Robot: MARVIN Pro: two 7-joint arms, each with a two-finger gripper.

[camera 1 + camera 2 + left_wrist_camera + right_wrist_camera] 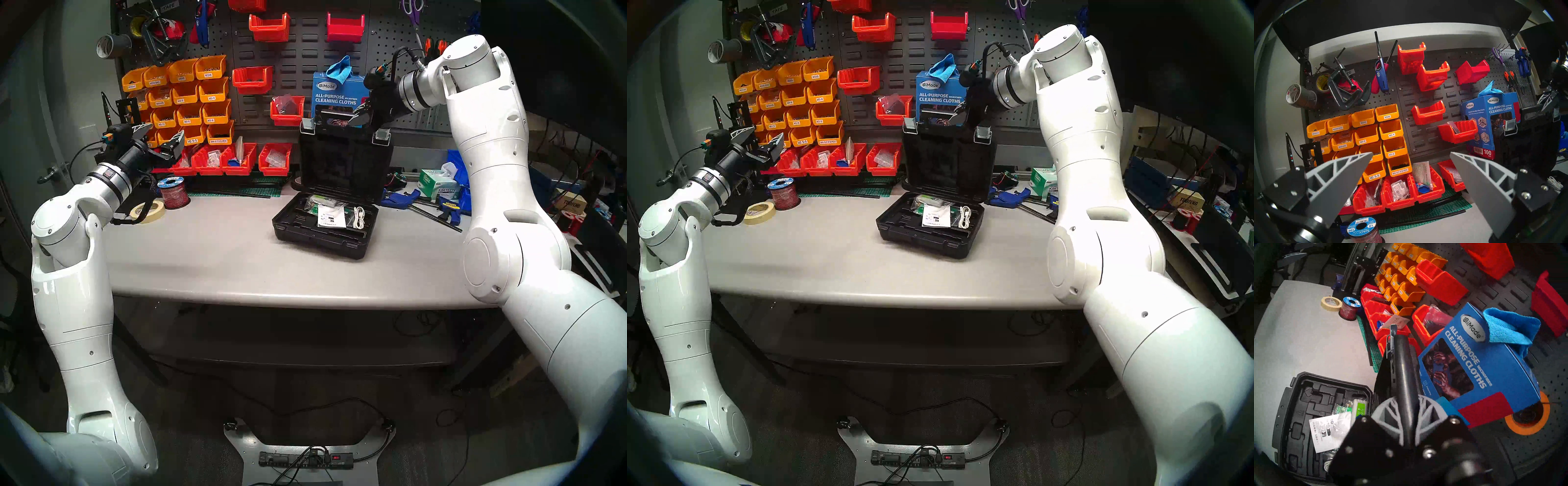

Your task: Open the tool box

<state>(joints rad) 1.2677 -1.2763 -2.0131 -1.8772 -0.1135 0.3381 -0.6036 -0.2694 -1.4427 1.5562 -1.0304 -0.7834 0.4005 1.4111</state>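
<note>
Head stereo left: tool box [339,190] sits open on the grey bench [210,258], right of centre, near the back. Lid [344,166] stands close to upright, inside face twd the robot; base [322,234] lies flat w/ moulded compartments. 2 silver latches [307,127] hang loose at the lid's top corners.

Right gripper [358,119] is at the lid's top edge, clenched on the box's handle [1403,372]. Right wrist view confirms: grey fingers [1425,414] clamp either side of the dark handle bar, which runs up-frame away from the cam. Base is visible lower left there, holding a white leaflet [1330,431], a green-and-white packet [1360,408] and some clear bags. Head view also shows a coiled white cable [359,217] at the base's right side.

Left gripper [159,141] is held up over the bench's left end, well apart from the box, jaws spread wide, nothing btwn them. Left wrist view: both grey fingers [1342,176] frame the pegboard w/ orange bins [1362,135] and red bins [1398,191]. Below it on the bench: red wire spool [173,192] and masking tape roll [149,211].

Blue cleaning cloths carton [334,95] stands right behind the lid.
</note>
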